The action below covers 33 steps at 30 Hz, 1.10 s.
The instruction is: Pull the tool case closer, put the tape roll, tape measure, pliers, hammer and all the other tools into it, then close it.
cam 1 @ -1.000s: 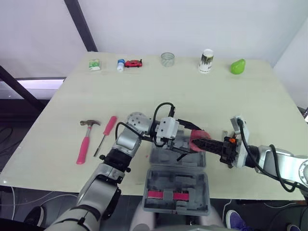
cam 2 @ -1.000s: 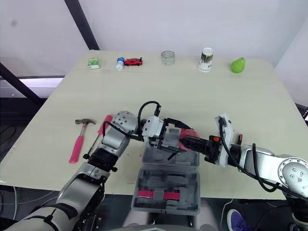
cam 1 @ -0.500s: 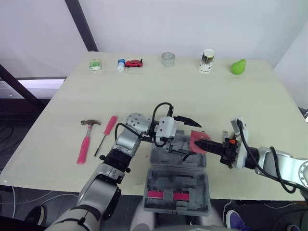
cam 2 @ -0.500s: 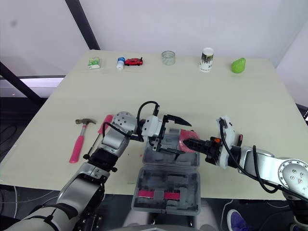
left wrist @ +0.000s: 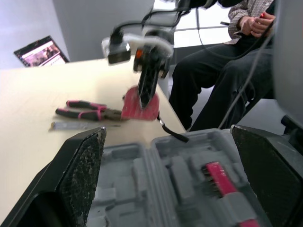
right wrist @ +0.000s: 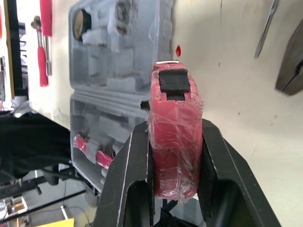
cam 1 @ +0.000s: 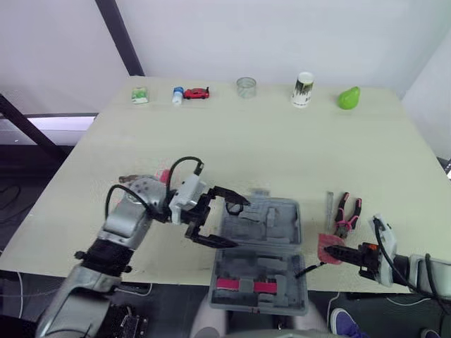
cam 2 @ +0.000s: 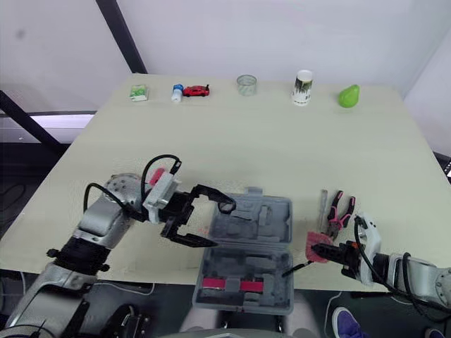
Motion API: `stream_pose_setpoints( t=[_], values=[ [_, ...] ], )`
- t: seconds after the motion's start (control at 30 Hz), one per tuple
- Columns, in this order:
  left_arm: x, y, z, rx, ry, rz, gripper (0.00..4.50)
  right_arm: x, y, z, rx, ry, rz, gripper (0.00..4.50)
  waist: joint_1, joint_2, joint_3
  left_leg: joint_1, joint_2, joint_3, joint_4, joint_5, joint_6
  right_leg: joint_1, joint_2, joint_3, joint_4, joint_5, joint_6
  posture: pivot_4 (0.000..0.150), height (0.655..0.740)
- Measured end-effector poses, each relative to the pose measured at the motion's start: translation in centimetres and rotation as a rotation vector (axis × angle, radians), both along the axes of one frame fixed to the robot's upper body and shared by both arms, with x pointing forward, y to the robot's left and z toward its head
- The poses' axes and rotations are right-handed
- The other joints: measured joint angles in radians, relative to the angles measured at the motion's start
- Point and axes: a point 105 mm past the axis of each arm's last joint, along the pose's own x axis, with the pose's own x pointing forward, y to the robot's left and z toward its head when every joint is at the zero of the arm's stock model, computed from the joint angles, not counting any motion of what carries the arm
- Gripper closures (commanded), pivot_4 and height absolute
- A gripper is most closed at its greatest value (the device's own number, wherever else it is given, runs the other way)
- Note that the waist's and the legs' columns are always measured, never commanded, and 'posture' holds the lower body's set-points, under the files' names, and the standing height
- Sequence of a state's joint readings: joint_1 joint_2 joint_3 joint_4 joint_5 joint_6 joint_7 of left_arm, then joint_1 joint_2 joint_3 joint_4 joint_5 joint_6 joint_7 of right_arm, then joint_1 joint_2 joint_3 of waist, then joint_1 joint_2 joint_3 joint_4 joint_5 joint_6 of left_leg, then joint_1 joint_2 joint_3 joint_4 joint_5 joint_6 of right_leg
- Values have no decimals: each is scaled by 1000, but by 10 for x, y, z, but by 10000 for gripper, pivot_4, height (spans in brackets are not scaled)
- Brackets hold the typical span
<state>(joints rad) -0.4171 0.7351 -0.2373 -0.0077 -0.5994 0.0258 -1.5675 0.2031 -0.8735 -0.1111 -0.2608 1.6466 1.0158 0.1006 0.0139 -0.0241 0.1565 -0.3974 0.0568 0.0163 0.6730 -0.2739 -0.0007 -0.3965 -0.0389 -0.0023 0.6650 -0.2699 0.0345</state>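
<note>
The grey tool case [cam 1: 271, 218] lies open at the table's near edge, its lower half hanging over it. My left gripper [cam 1: 236, 222] is open at the case's left side, holding nothing. My right gripper [cam 1: 337, 251] is shut on the red tape measure [cam 1: 325, 248], right of the case near the table's front edge. The right wrist view shows the tape measure [right wrist: 175, 137] squeezed between both fingers [right wrist: 128, 179]. The pink-handled pliers [cam 1: 347, 215] and a thin metal tool [cam 1: 328, 207] lie just beyond it. My left arm partly hides the hammer head [cam 1: 129, 179] and a pink handle [cam 1: 163, 174].
Along the far edge stand a green box [cam 1: 139, 95], a small bottle [cam 1: 177, 94], a red toy car [cam 1: 196, 92], a glass [cam 1: 246, 86], a paper cup [cam 1: 302, 89] and a green object [cam 1: 348, 97]. A seated person [left wrist: 227, 47] is beyond the table's near edge.
My left gripper has pulled back left, off the case. My right gripper has carried the tape measure right and toward the front edge, uncovering the pliers.
</note>
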Motion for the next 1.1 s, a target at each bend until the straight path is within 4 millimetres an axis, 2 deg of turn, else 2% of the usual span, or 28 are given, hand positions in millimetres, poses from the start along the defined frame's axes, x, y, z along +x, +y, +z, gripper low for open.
stream_pose_setpoints(
  t=[0.07, 0.17, 0.23, 0.37, 0.53, 0.7, 0.9, 1.03, 1.1],
  values=[
    [-4, 2, 0, 7, 3, -5, 0, -1, 2, -5, -2, 8, -3, 39559, -1, 0, 0, 0, 0, 0, 0, 0, 0, 0, 1, 1, -1, 0, 0, 1500, 7400],
    [-12, 4, 2, 15, 1, -24, 0, -6, 7, -23, 1, 55, -12, 39559, 0, 1, 0, 0, 0, 0, 0, 0, 0, 0, 2, 3, -1, 0, 0, 1500, 7400],
    [-12, 4, 2, 15, -1, -26, 0, -6, 7, -23, 1, 57, -13, 39559, 0, 1, 1, 0, 0, 0, 0, 0, 0, 0, 2, 3, -1, 0, 0, 1500, 7400],
    [-17, 4, 3, 11, -7, -32, 0, -5, 7, -27, -21, 57, -5, 20773, -2, 1, 0, 0, 0, 1, 0, 0, 0, 0, 7, 10, -1, 0, 0, 1500, 7400],
    [-20, 3, 5, 8, -14, -36, 0, -3, 8, -20, 11, 22, 9, 1416, -2, 1, 0, 0, 0, 2, 0, 0, 0, 0, 9, 16, -1, 0, 0, 1500, 7400],
    [-21, 5, 4, 7, 0, -23, 0, -3, -7, -15, -15, -19, -9, 620, 1, 1, 0, 0, 0, 3, 0, 0, 0, 0, 9, 16, -1, 0, 1, 1500, 7400],
    [-19, 9, 7, 11, 9, -3, 0, -16, -27, -14, -52, -30, -12, 620, -1, 1, 0, 0, 0, 2, 0, 0, 0, 0, 10, 16, -1, 0, 1, 1500, 7400],
    [-18, 11, 8, 11, 10, 9, 0, -29, -39, -7, -148, -130, 121, 620, -2, 1, 0, 1, 0, 3, 0, 0, 0, -1, 10, 17, -1, 0, 1, 1500, 7400],
    [-19, 14, 7, 22, 8, 17, 0, -28, -45, -6, -217, -232, 165, 620, -3, 1, 0, 1, 0, 2, 0, 0, 0, -1, 10, 17, -1, 0, 1, 1500, 7400]
  ],
)
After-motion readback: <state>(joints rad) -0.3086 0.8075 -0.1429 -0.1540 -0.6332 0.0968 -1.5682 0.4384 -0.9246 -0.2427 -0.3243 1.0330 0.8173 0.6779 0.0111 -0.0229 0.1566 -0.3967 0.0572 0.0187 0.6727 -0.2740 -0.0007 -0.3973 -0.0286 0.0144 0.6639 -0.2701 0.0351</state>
